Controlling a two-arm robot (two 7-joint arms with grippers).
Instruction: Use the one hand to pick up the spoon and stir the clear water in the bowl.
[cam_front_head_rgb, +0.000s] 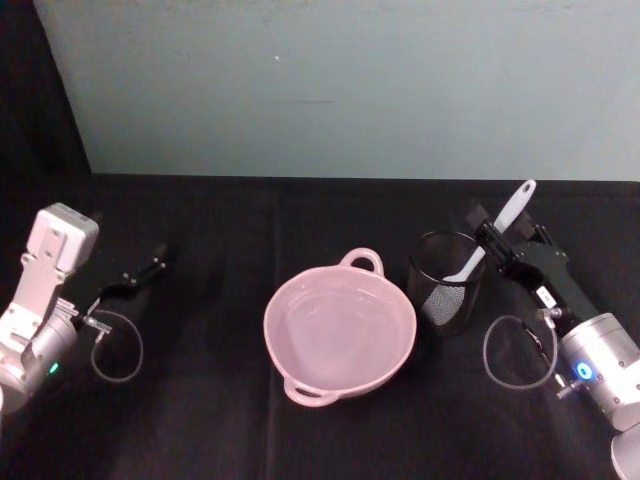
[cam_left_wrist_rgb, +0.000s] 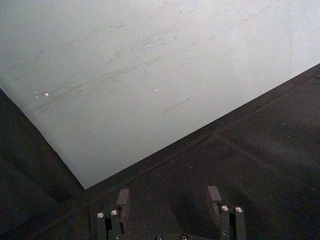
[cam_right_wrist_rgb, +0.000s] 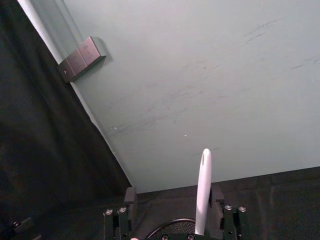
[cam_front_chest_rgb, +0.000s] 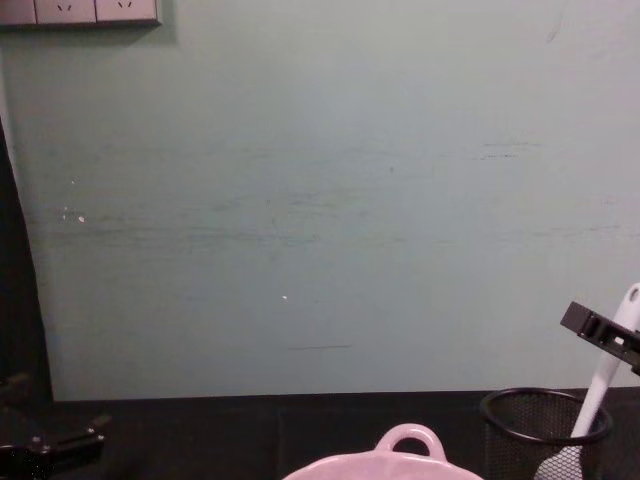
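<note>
The pale pink bowl (cam_front_head_rgb: 340, 328) sits mid-table with clear water in it; its loop handle and rim (cam_front_chest_rgb: 405, 452) show in the chest view. Right of it, the white spoon (cam_front_head_rgb: 500, 228) stands head-down in a black mesh cup (cam_front_head_rgb: 447, 290), its handle leaning up and to the right. My right gripper (cam_front_head_rgb: 507, 228) is open astride that handle. In the right wrist view the spoon (cam_right_wrist_rgb: 203, 192) rises between the fingers of the right gripper (cam_right_wrist_rgb: 174, 197), close against one finger (cam_right_wrist_rgb: 218, 195). In the chest view the spoon (cam_front_chest_rgb: 604, 378) passes a right gripper finger (cam_front_chest_rgb: 596, 329). My left gripper (cam_front_head_rgb: 140, 272) rests open at the far left.
A pale green wall (cam_front_head_rgb: 340, 90) closes the back of the black table (cam_front_head_rgb: 200, 420). Cable loops hang from both wrists near the table. The mesh cup (cam_front_chest_rgb: 545, 425) stands close to the bowl's right side. The left gripper (cam_left_wrist_rgb: 168, 197) holds nothing above the black cloth.
</note>
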